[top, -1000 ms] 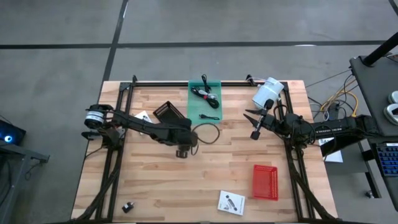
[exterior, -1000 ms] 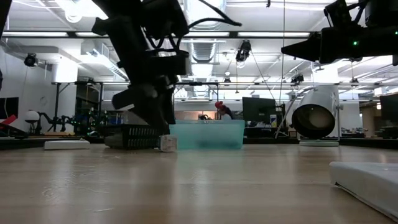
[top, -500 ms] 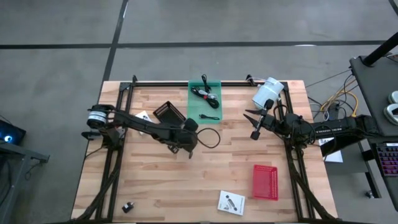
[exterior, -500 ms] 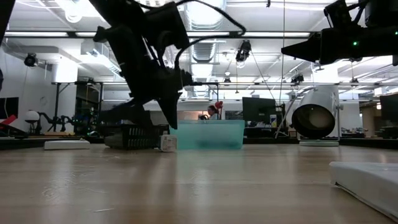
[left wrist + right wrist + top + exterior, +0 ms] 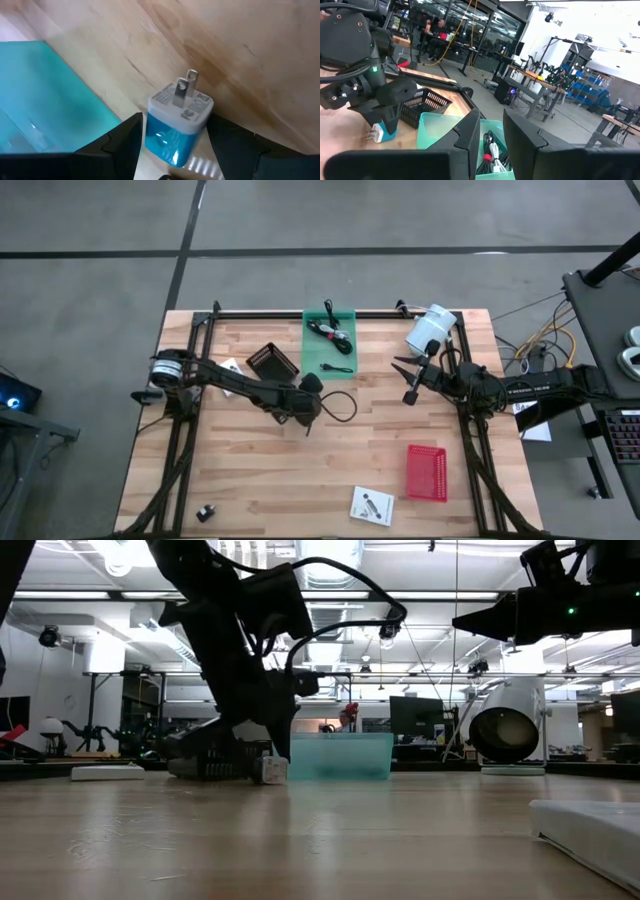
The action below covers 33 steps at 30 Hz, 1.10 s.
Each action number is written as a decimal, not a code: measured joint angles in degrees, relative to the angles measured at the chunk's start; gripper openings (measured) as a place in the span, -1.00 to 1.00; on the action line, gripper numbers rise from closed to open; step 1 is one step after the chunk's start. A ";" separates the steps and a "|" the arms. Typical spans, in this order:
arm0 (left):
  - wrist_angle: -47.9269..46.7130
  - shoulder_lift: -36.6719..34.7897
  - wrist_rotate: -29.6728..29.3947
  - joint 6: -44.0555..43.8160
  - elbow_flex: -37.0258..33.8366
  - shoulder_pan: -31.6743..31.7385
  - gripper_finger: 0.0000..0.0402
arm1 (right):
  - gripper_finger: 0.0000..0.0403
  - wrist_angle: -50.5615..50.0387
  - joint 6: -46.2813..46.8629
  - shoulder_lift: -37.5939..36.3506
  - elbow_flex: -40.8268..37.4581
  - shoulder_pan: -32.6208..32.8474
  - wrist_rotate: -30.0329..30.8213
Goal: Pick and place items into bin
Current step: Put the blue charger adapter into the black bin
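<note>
My left gripper [image 5: 306,414] has swung toward the green bin [image 5: 330,345], lowering its open jaws around the white-and-blue plug [image 5: 179,123], prongs outward. The bin lies just beyond, nearer this arm. My right gripper [image 5: 408,386] waits beside the bin, jaws slightly apart, holding nothing.

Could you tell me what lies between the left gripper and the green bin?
Bare wood only: in the high view, left gripper has its open jaws around the charger just short of the green bin.

**Left arm extended mid-table, right arm parked at right edge**

Left arm reaches diagonally from the left side toward table centre, wrist pitched down. Left gripper [image 5: 305,423] is open around a blue-and-white plug adapter [image 5: 178,123], prongs pointing away from the wrist. Right arm sits raised at the right side, right gripper [image 5: 408,397] off the table, fingers [image 5: 467,131] slightly apart, holding nothing.
</note>
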 joint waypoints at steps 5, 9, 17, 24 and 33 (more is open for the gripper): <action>-0.03 0.77 -0.10 -0.41 0.53 0.02 0.03 | -0.64 0.02 0.00 -0.02 0.00 0.00 0.01; -0.11 0.77 0.19 -0.67 0.84 0.07 -0.03 | -0.66 0.00 -0.02 0.00 0.00 0.00 0.01; 0.97 0.84 0.74 -4.46 1.14 0.09 -0.31 | -0.67 0.00 0.00 0.00 0.00 0.00 0.01; 3.38 0.88 1.61 -9.78 1.06 0.10 -0.34 | -0.68 0.00 0.00 0.00 0.00 0.00 0.01; 4.46 0.93 3.46 -17.05 1.03 0.09 -0.35 | -0.69 0.00 0.00 0.00 0.00 0.00 0.01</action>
